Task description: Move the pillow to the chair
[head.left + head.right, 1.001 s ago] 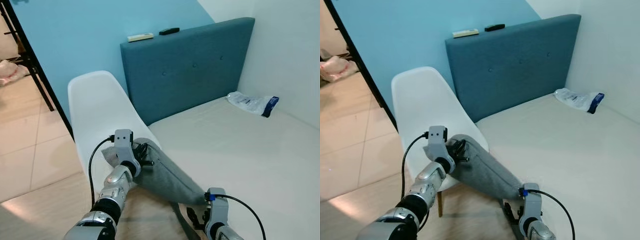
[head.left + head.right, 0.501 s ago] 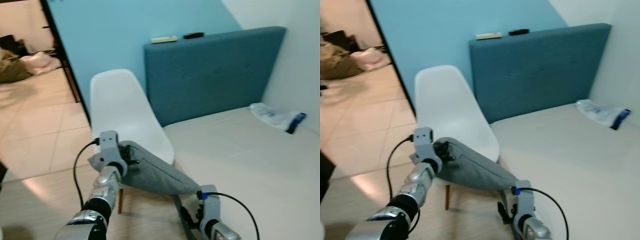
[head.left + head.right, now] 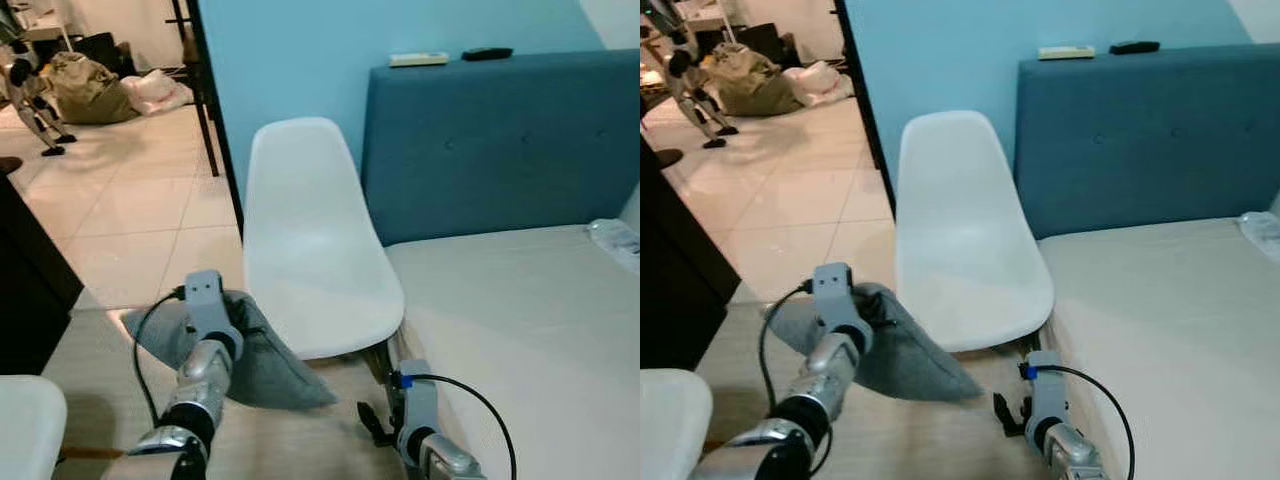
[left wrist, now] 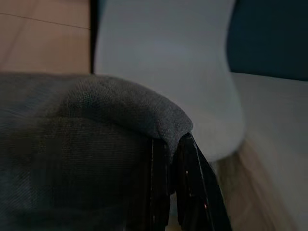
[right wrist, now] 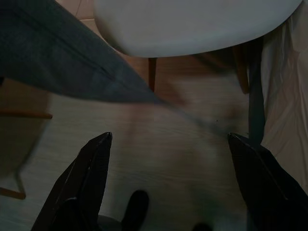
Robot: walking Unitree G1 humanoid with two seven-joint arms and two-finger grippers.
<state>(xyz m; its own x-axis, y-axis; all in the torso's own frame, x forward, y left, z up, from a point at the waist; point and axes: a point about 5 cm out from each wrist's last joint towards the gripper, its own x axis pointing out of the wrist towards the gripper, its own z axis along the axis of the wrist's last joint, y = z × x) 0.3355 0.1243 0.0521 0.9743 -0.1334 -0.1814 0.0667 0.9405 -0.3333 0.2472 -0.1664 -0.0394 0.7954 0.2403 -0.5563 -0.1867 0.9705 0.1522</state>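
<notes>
Eye views: my left tool (image 3: 232, 318) clamps the grey pillow (image 3: 262, 368), lower left, hanging beside the white chair (image 3: 310, 250) at centre. Bed (image 3: 530, 310) right.

Left wrist: fingers (image 4: 190, 192) pinch the pillow's corner.

Right wrist: right tool (image 5: 171, 159) spread open over the floor (image 5: 163, 144), holding nothing.

Left pincer (image 3: 868, 318) grips a grey pillow (image 3: 902, 358) hanging just left of the white chair (image 3: 965, 250); the bed (image 3: 1170, 300) lies right of it.
</notes>
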